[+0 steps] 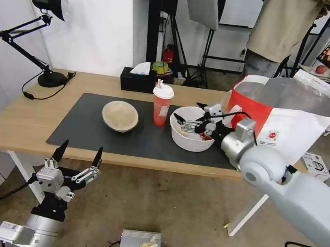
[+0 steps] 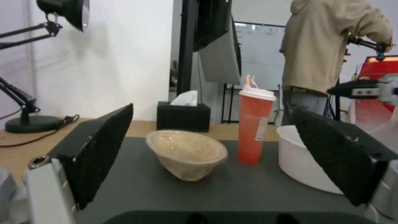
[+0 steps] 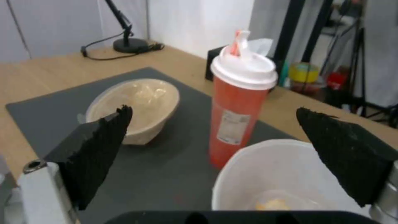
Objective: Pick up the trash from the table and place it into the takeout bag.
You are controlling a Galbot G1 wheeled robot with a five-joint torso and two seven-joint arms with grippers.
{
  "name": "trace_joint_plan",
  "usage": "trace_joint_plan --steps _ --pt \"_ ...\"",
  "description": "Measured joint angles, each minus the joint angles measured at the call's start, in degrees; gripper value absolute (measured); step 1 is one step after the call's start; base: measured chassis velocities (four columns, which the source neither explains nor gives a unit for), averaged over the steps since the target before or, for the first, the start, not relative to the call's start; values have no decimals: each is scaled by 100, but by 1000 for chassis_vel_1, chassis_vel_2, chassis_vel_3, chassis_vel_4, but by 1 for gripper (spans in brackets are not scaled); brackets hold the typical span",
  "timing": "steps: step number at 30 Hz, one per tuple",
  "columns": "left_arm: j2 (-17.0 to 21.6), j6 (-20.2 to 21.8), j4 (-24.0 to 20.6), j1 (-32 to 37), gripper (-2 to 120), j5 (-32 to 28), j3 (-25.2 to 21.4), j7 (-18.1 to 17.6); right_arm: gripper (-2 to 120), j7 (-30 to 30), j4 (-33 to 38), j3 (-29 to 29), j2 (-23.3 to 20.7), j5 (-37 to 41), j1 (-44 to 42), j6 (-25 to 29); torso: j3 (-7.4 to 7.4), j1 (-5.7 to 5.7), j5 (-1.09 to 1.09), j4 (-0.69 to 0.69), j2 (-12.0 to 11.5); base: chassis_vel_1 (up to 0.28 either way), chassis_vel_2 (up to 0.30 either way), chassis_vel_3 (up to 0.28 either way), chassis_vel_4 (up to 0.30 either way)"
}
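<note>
Light-wood tabletop (image 1: 22,120) carries the takeout bag (image 1: 297,117) at its right end, then white bowl (image 1: 189,137), red cup, beige bowl (image 1: 120,115). Right gripper (image 1: 190,115) hovers over the white bowl, fingers apart; left gripper (image 1: 79,155) waits spread below the tabletop's edge.

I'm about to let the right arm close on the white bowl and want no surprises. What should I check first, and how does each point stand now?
1. Right gripper open: ok, fingers spread above the white bowl.
2. Fingers straddling the bowl's rim: cannot tell; the right wrist view shows them wide apart over the bowl's opening.
3. Room beside the bowl: not ok, the red cup stands close by its side.
4. Takeout bag ready: ok, mouth open, foil lining showing, beside the bowl.
5. Left gripper out of the way: ok, open, in front of the table edge.
6. Beige bowl untouched: ok, resting on the mat.
</note>
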Motion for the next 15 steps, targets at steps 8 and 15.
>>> trace_joint_plan --steps 8,15 --pt "-22 -48 50 21 100 -54 -70 104 100 -139 -266 -584 166 358 772 -537 -1 -1 0 -1 0 0 0 0 0" --pt "-39 -132 111 21 100 -128 -159 153 100 -225 -508 -1075 251 616 1438 -1326 -1 0 0 -1 1 0 0 0 0"
